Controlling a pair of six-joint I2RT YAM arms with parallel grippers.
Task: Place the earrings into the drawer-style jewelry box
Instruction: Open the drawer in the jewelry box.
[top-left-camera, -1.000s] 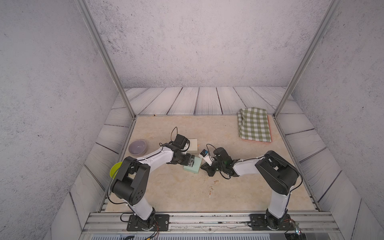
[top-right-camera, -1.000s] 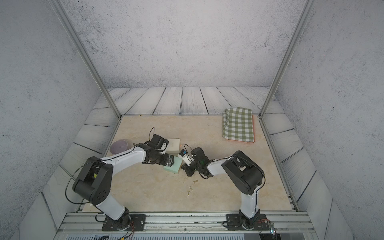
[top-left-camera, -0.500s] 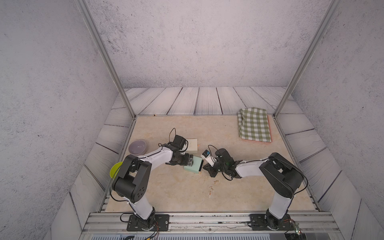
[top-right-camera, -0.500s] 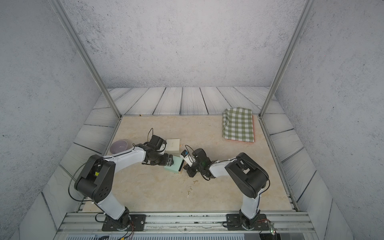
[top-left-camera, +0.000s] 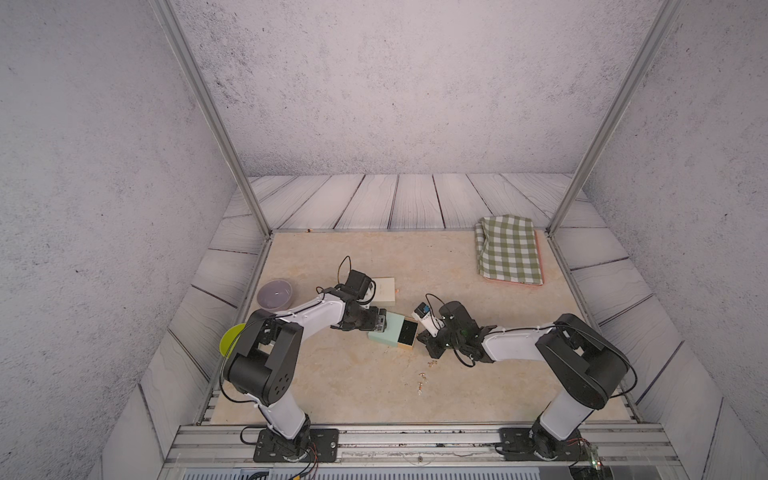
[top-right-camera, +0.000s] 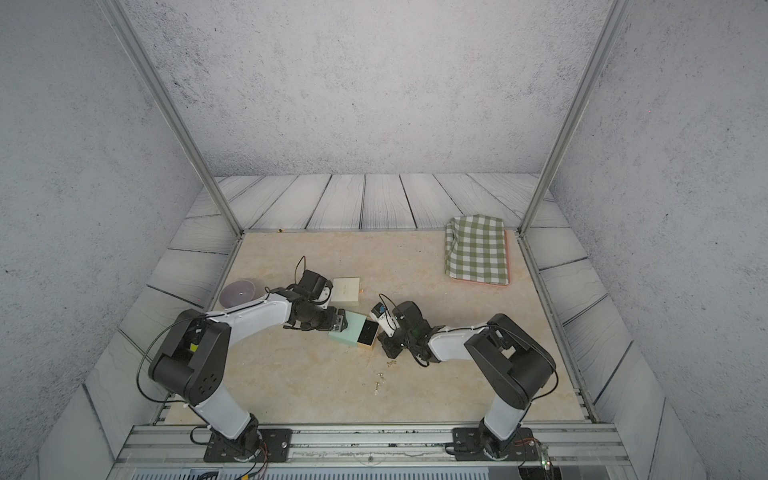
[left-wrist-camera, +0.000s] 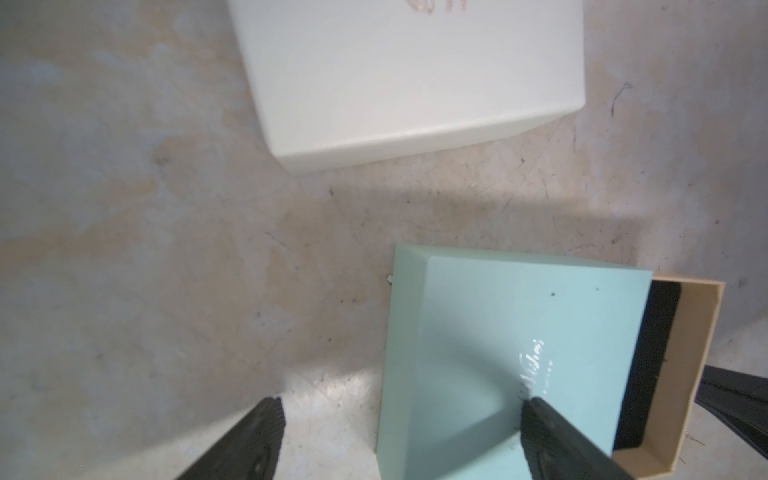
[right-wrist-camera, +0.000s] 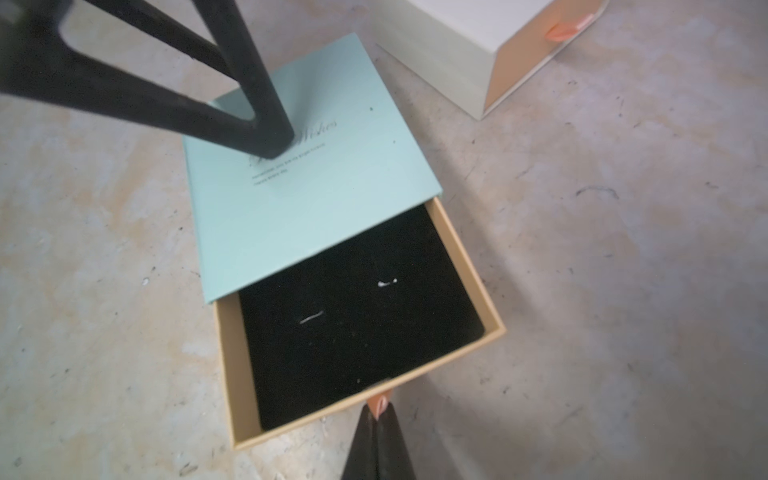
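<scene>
The earrings (top-left-camera: 422, 376) (top-right-camera: 380, 377), tiny gold pieces, lie scattered on the table in front of my right gripper. The drawer-style jewelry box (top-left-camera: 383, 289) (left-wrist-camera: 407, 75) (right-wrist-camera: 478, 41) is mint-green, and a closed cream-white box stands behind it. The mint box's tan tray (right-wrist-camera: 232, 374), lined in black, is slid partway out. My right gripper (right-wrist-camera: 379, 411) (top-left-camera: 420, 338) is shut on that tray's small orange pull tab (right-wrist-camera: 380, 401). My left gripper (left-wrist-camera: 403, 419) (top-left-camera: 380, 326) is open, with one finger (right-wrist-camera: 257, 104) resting on the mint lid and the other beside the box.
A purple bowl (top-left-camera: 274, 294) and a yellow-green disc (top-left-camera: 230, 338) sit at the left edge by my left arm. A folded green checked cloth (top-left-camera: 509, 251) lies at the back right. Metal frame posts (top-left-camera: 582, 166) rise at the back corners.
My right gripper has drawn back a little to the right, and the tan tray has slid further out of the mint box. My left gripper stays on the lid.
</scene>
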